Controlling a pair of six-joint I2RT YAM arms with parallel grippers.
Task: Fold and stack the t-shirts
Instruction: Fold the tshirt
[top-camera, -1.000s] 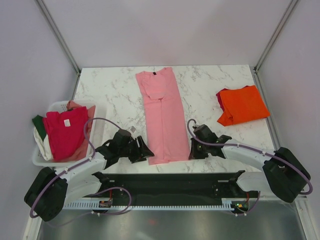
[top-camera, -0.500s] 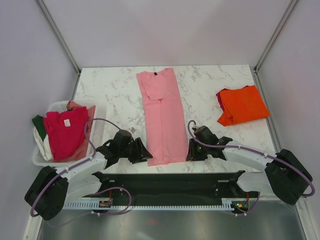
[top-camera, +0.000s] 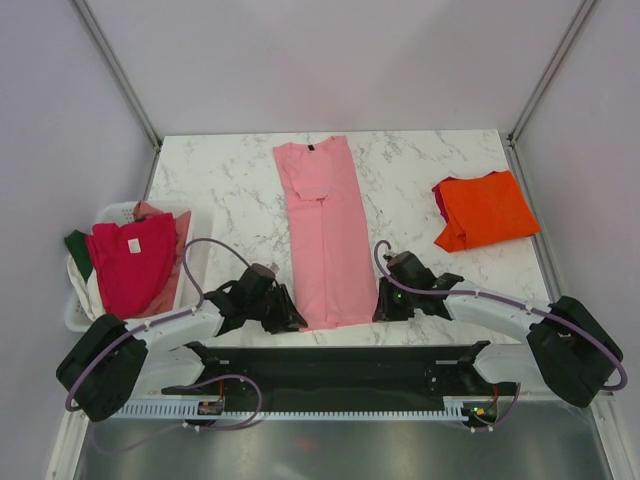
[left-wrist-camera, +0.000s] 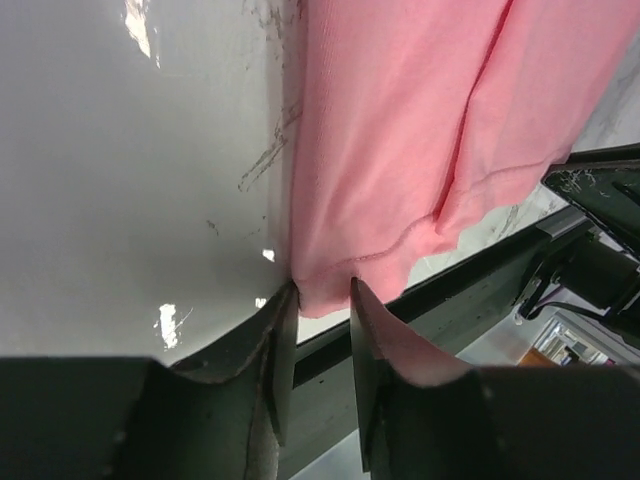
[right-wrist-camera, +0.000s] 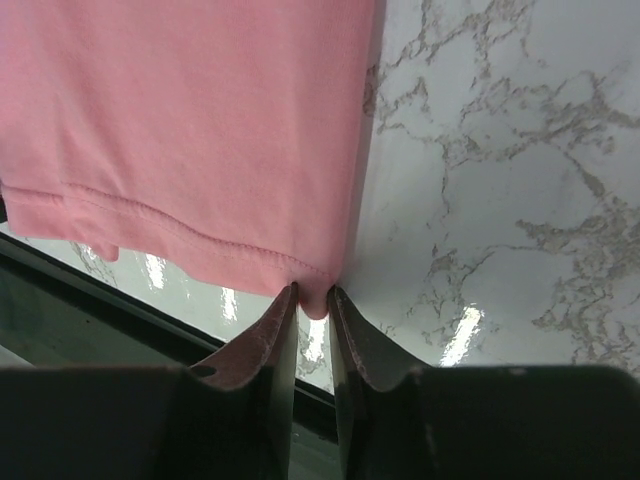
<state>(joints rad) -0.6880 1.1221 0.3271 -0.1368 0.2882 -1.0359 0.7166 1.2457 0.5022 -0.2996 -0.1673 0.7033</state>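
At the near edge of the worktop (top-camera: 220, 180), the left gripper (left-wrist-camera: 322, 288) sits lower and closer in to the hem of the pink t-shirt (top-camera: 325, 235) than a second ago. Its arm has swung inward toward the t-shirt. The jaws have also drawn nearer each other. They now stand partly apart astride the hem's left corner, which lies between the tips. A gap shows below the cloth, so they have not pinched it.

The right gripper (right-wrist-camera: 312, 292) has barely shifted, easing slightly toward the right corner of the same hem. Its jaws are nearly together, and a small nub of pink cloth is caught between the tips.

The pink t-shirt itself lies as before. It is a long narrow strip folded lengthwise, running from the far side of the worktop to the near edge, collar away from the arms. The orange t-shirt (top-camera: 487, 208) rests unmoved, folded, well apart to the right. The basket (top-camera: 112, 212) keeps its place at the left edge, with the crimson t-shirt (top-camera: 128, 265) on top.

From above, both sets of fingertips are hidden under the grippers' own bodies, so only the wrist views show the grips. Those views cut off all of the pink t-shirt but its hem end. A dark red edge (top-camera: 439, 197) peeks from under the orange t-shirt, and I cannot tell what it is. In the basket, dark green cloth (top-camera: 76, 248) and cream cloth (top-camera: 88, 290) show only as slivers beside the crimson t-shirt.
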